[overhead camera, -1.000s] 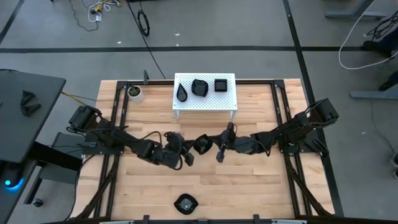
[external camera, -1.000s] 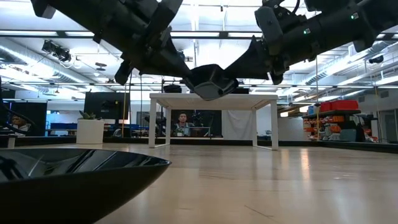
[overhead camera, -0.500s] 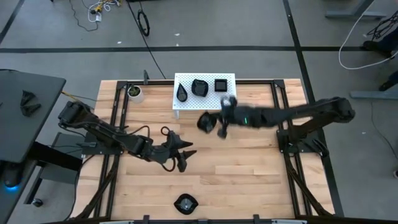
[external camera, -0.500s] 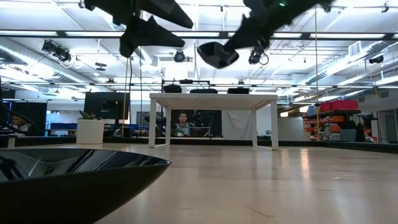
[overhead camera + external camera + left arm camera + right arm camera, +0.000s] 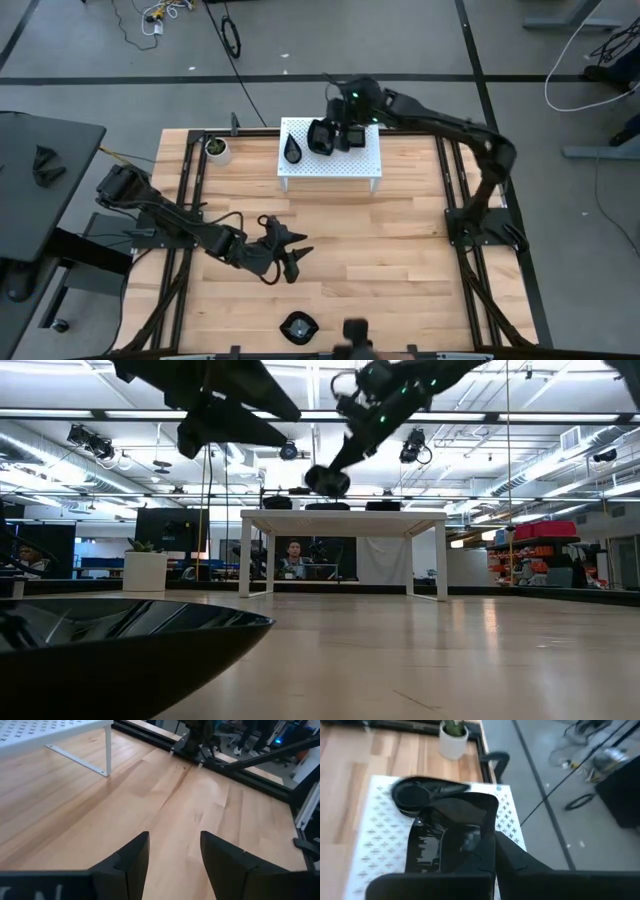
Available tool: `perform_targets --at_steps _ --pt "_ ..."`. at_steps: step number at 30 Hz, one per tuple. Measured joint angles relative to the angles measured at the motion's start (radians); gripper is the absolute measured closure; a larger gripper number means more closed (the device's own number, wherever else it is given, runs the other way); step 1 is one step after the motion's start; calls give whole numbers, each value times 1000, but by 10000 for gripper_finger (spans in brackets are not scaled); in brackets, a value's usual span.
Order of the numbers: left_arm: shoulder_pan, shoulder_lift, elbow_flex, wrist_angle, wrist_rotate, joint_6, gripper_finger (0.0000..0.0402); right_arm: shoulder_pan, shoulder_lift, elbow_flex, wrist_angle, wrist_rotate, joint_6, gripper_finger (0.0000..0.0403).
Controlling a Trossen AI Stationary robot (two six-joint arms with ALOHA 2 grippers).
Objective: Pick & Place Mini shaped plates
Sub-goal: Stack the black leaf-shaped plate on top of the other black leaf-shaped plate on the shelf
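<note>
My right hand (image 5: pixel 335 135), clenched on a lobed plate (image 5: pixel 452 840), hovers over the white rack (image 5: pixel 330 165) at twelve o'clock; left hand (image 5: pixel 290 255) hangs released, farther away.

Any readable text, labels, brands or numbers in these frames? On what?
"N": a cut-off white marking on the left gripper's housing, left wrist view; the rest is out of frame.
Background room, low view: nothing large enough to read.
White stand and held mini plate: no text.

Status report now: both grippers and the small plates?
Right gripper shut on black plate above white stand. Left gripper open, empty, over table. Path clear.
</note>
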Motion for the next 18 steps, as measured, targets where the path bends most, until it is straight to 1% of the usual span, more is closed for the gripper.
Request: perform_targets --at_steps 3,7,14,17,18 --pt "0 4 0 -3 5 -6 220 -34 54 26 6 -2 2 393" --pt "-1 8 0 -30 2 -22 220 -61 69 27 3 -22 8 370" --pt "-2 7 0 -45 0 -28 220 -63 32 28 -17 -40 42 287" --pt "-2 7 0 -44 -2 -28 220 -40 -7 28 -32 -45 139 257" --pt "-2 7 0 -45 -3 -28 220 -23 -25 28 -48 -64 173 251"
